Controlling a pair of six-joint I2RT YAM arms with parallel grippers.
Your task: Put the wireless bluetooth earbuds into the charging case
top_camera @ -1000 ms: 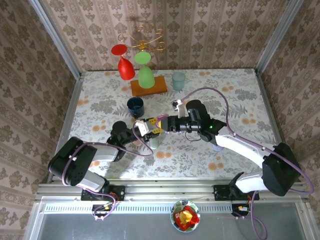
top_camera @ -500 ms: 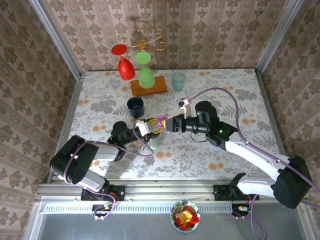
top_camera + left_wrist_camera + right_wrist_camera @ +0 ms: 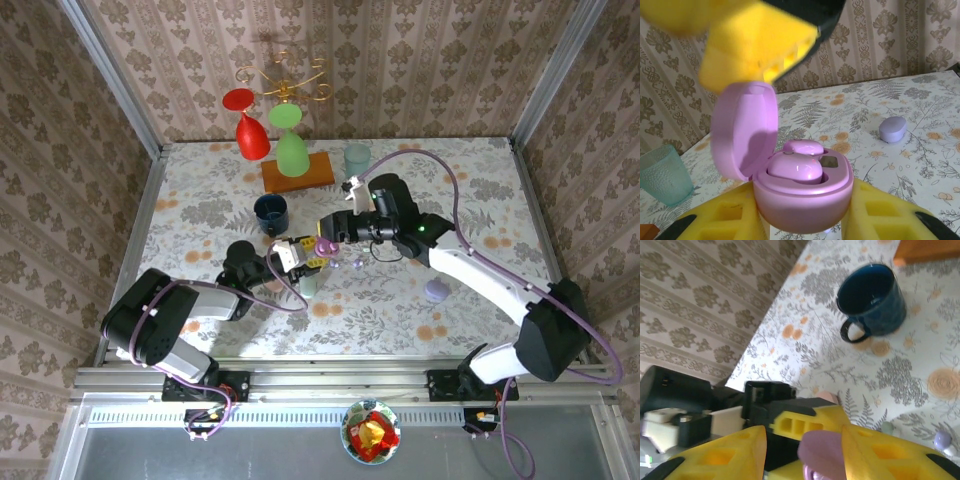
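My left gripper (image 3: 802,214) is shut on the pink charging case (image 3: 810,192), its yellow fingers (image 3: 880,210) pressed against both sides. The case's lid (image 3: 742,130) stands open, and two glossy pink earbuds (image 3: 795,167) sit in its wells. From above, the left gripper (image 3: 300,256) holds the case (image 3: 325,246) at mid-table. My right gripper (image 3: 328,232) hovers just over it, open. In the right wrist view the lid (image 3: 822,452) lies between the right gripper's (image 3: 805,440) fingers, against one and apart from the other.
A closed lilac case (image 3: 436,290) lies to the right on the floral table. Small loose buds (image 3: 942,440) rest near the held case. A blue mug (image 3: 271,213), a teal cup (image 3: 357,160) and a wooden stand with red and green glasses (image 3: 297,172) stand farther back.
The right arm's wrist has swung toward the far side, and its gripper has shifted slightly farther over the case lid. The left arm and the case have stayed put.
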